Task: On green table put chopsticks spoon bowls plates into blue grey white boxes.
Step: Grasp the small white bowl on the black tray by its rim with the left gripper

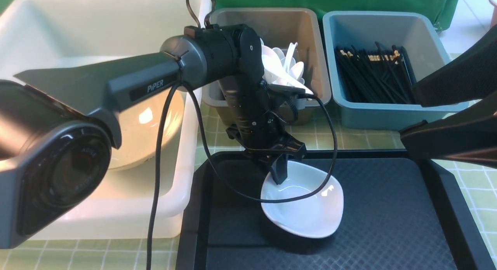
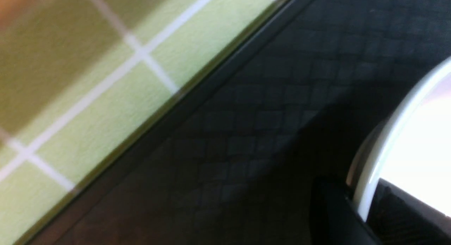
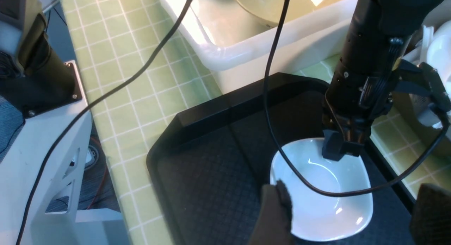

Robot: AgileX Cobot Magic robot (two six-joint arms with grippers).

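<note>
- Left claw (image 1: 280, 177) is pinched on the dish (image 1: 306, 212) rim; the dish lies on the tray (image 1: 388, 223), just below the claw.
- Right claw (image 3: 352, 199) hangs spread to the right of the dish, holding nothing.
- Lift straight up and keep the dish level, since a glossy rim may slip.
- Carry it to the white box (image 1: 116, 208), left of the claw, and release low.
</note>
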